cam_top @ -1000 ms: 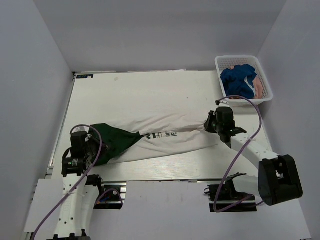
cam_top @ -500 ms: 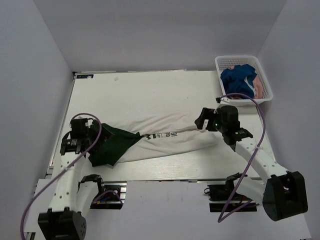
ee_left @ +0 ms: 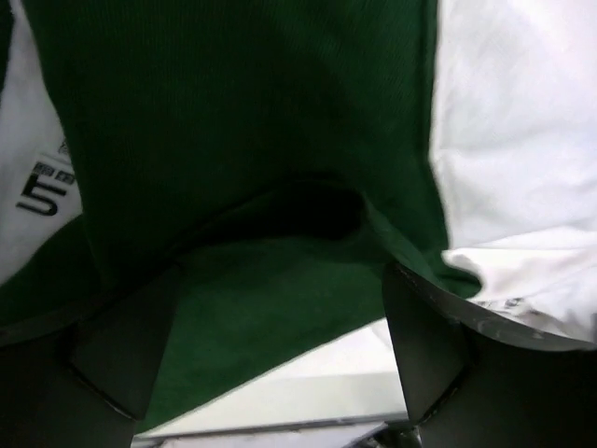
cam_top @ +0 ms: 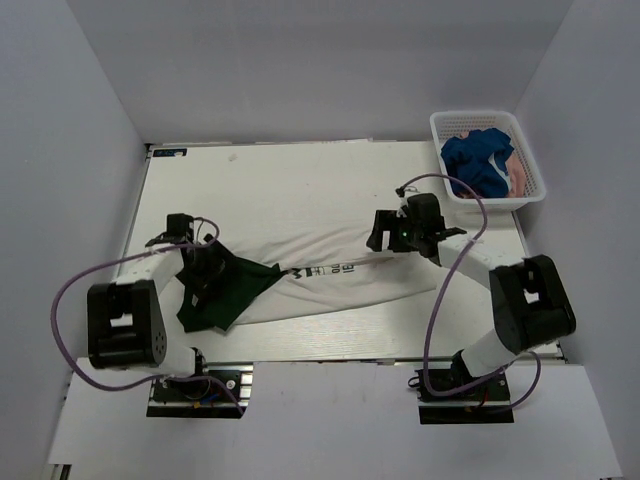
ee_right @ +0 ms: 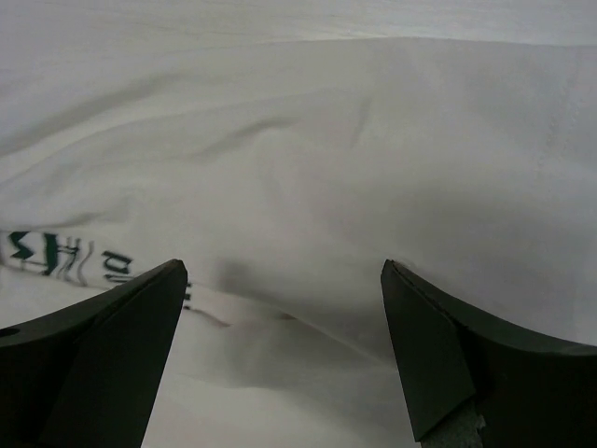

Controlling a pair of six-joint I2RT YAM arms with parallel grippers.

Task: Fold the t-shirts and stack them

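cream t-shirt (cam_top: pixel 340 278) lies stretched across the middle of the table (cam_top: pixel 280 190), its dark green sleeve (cam_top: pixel 225 285) at the left end. left gripper (cam_top: pixel 203 268) hangs over that sleeve, jaws apart, holding nothing. right gripper (cam_top: pixel 385 233) sits over the cream end, jaws wide too. blue t-shirt (cam_top: pixel 475 160) and pink t-shirt (cam_top: pixel 517 178) lie in the white basket (cam_top: pixel 490 117).
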